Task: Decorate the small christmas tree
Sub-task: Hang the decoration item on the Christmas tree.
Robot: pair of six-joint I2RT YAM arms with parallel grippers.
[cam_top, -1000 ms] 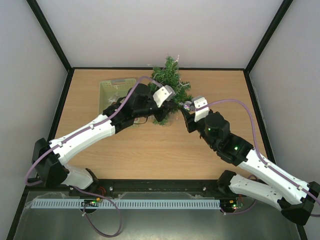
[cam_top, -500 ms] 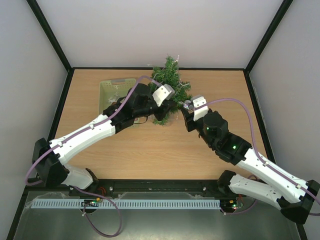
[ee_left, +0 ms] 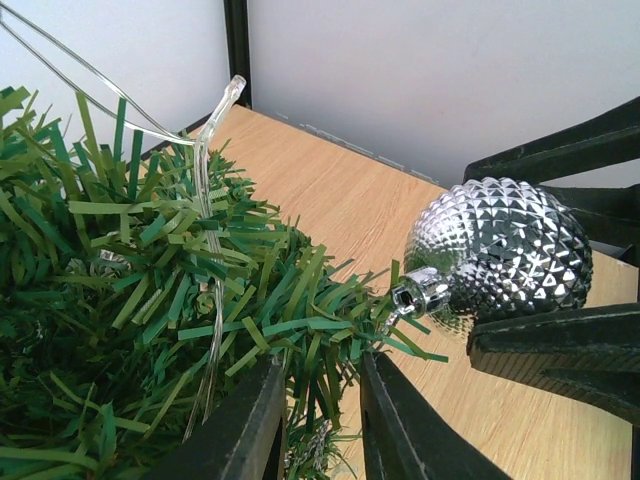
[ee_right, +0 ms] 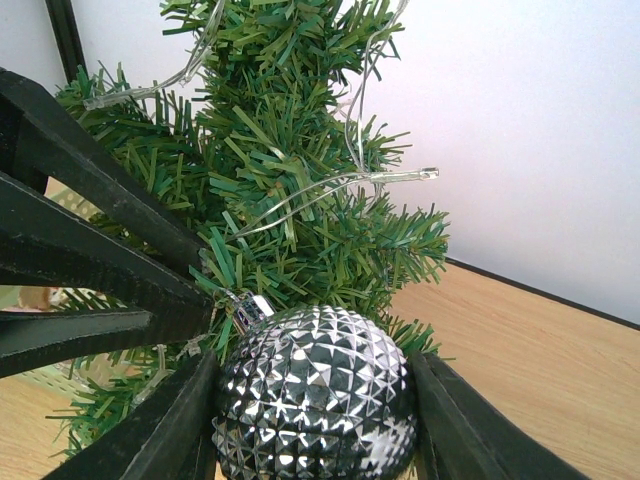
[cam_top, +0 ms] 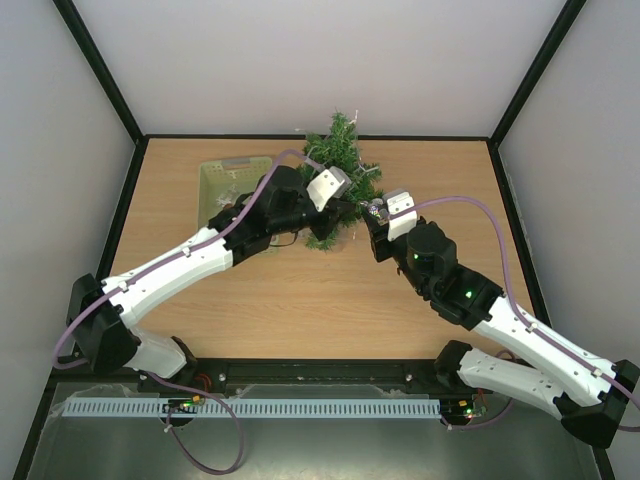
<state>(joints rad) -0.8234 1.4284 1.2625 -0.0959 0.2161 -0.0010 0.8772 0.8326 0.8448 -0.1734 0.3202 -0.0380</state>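
Observation:
The small christmas tree [cam_top: 340, 160] stands at the back of the table, a clear light wire [ee_left: 205, 160] draped over it. My left gripper [cam_top: 346, 208] reaches into its lower right side; in the left wrist view [ee_left: 320, 420] its jaws are nearly closed on a green branch [ee_left: 300, 330]. My right gripper [cam_top: 374, 214] is shut on a faceted silver ball ornament [ee_right: 315, 390] and holds it against the tree's lower branches [ee_right: 300, 230]. The ball's cap [ee_left: 420, 292] touches the needles just above my left fingers [ee_right: 90, 260].
A pale green basket [cam_top: 222, 178] sits left of the tree, partly under my left arm. Black frame posts and white walls close the back and sides. Bare wooden table [cam_top: 300, 290] lies in front of the tree.
My right gripper has barely moved, still holding the silver ball against the tree. My left gripper has stayed on the branch.

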